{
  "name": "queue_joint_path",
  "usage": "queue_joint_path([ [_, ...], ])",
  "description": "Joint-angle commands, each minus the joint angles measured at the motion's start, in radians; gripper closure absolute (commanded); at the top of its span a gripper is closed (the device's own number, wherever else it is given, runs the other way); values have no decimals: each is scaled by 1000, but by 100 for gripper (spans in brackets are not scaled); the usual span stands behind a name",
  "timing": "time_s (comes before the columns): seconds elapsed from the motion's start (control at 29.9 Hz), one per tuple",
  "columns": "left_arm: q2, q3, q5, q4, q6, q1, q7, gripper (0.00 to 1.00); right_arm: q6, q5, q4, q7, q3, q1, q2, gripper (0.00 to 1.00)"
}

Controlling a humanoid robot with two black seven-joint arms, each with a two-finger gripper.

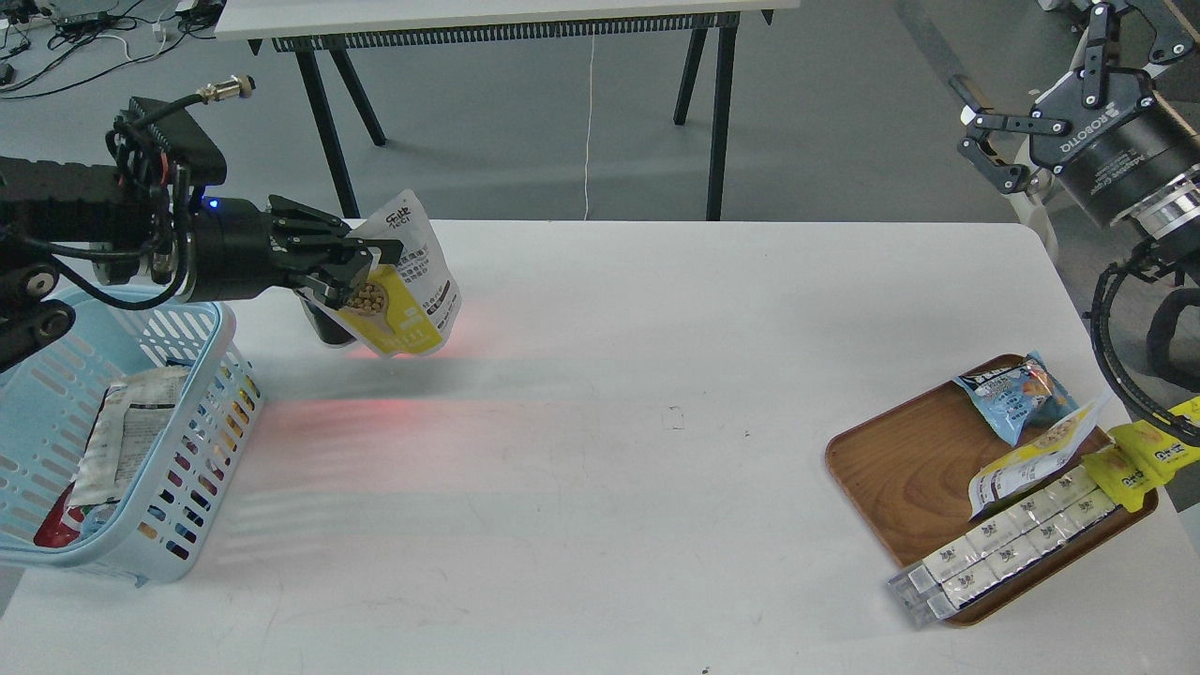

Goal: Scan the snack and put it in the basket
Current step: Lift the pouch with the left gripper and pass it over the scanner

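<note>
At the left of the frame, the left gripper [361,267] is clenched on the snack [405,281], pinching its left edge and holding the white-and-yellow pouch above the white table [600,450], its yellow panel hanging low. A red glow lies on the tabletop just beneath it. Lower left, the light blue basket [202,441] sits at the table's edge with packets inside. At the upper right, the right gripper [1031,117] hangs off the table, its fingers spread and bare. At lower right, a wooden tray [900,478] carries several other packets.
</note>
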Motion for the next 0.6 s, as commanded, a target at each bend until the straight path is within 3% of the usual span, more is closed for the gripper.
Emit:
queue_joint_path([
  [0.0, 3, -7, -1, -1, 0, -7, 0, 98, 0, 0, -2, 0, 0, -2, -1, 4],
  [0.17, 20, -18, -1, 1, -2, -13, 0, 98, 0, -2, -3, 0, 1, -2, -1, 4],
  [0.57, 278, -84, -2, -10, -11, -68, 0, 98, 0, -8, -11, 0, 29, -3, 2, 4],
])
